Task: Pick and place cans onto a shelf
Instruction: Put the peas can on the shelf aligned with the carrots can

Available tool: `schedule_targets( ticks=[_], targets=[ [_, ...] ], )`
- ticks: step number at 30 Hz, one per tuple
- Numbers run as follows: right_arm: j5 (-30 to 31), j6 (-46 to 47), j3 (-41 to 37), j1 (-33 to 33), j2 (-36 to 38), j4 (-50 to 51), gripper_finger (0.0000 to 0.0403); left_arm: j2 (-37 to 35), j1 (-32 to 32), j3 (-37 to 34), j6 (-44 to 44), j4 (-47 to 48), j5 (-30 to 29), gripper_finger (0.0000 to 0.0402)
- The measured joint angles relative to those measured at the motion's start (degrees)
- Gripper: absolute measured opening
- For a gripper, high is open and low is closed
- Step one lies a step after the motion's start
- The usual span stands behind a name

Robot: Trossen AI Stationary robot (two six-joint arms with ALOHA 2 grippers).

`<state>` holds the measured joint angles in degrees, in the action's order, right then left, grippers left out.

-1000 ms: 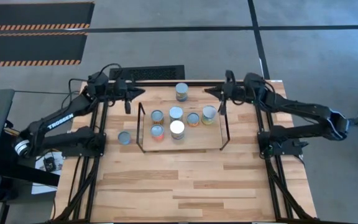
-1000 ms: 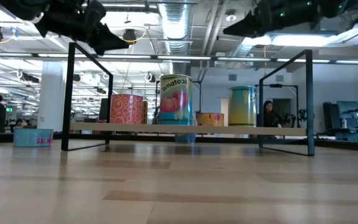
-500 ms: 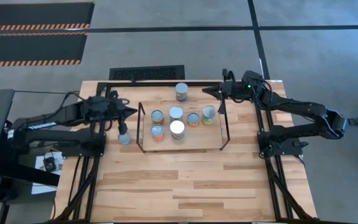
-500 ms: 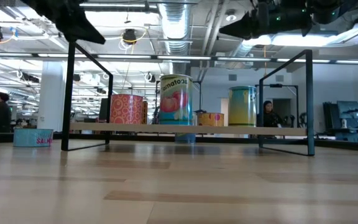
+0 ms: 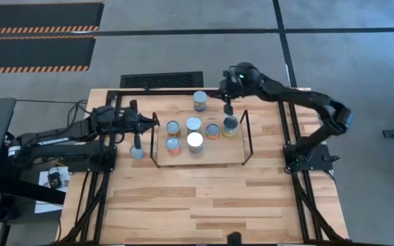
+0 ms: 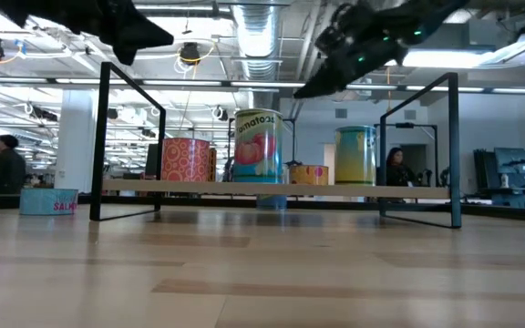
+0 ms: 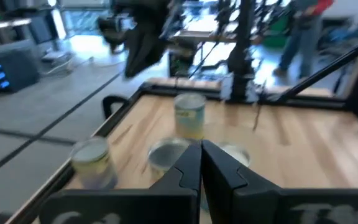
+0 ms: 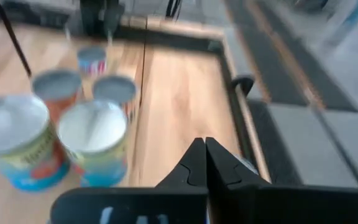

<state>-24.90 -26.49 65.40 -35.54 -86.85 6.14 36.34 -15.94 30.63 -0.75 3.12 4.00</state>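
Note:
The light-wood shelf (image 5: 219,154) with black wire uprights stands mid-table and carries several cans (image 5: 195,141), upright on their bases. One can (image 5: 200,100) stands on the table behind the shelf, and another (image 5: 137,152) stands left of it. My left gripper (image 5: 155,124) is shut and empty, hanging by the shelf's left upright, above and beyond the left can. My right gripper (image 5: 215,94) is shut and empty, up in the air just right of the far can, slanting down (image 6: 299,93). Its wrist view shows the shelf's cans (image 8: 92,137) below.
A black frame (image 5: 161,90) runs along the table's far edge and sides. The shelf's wire uprights (image 5: 154,140) (image 5: 245,137) rise at both ends. Bare wood (image 5: 211,205) fills the table's near half. People show in the room beyond (image 6: 5,169).
My left gripper has gone from the far left corner toward the near edge, then right toward the shelf's left upright. My right gripper has swung left along the far edge toward the can behind the shelf and has tipped downward. The cans have kept still.

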Motion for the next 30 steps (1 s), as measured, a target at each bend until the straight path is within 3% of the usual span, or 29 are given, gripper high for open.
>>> schedule_targets(
  ticks=[3,9,16,24,30],
  targets=[
    [-1.09,-3.49,6.02,-0.25,-5.07,6.89,0.0007,0.00,-4.88,-1.37,-0.48,-4.36,7.48,0.0000],
    [-1.17,-6.32,16.52,-0.08,-13.25,17.18,0.0020,0.65,-14.07,-1.44,-3.87,-8.11,16.75,0.0000],
    [-0.13,-9.22,24.29,0.38,-20.97,25.62,0.0092,6.87,-21.87,-1.90,-5.07,-13.03,25.90,0.0000],
    [8.11,-15.55,27.39,1.48,-26.14,26.58,0.0169,14.27,-25.52,-1.92,-5.66,-19.55,28.73,0.0000],
    [13.37,-19.29,27.30,1.32,-28.97,25.99,0.0180,14.76,-27.15,-1.92,-5.68,-19.50,28.73,0.0000]
  ],
)
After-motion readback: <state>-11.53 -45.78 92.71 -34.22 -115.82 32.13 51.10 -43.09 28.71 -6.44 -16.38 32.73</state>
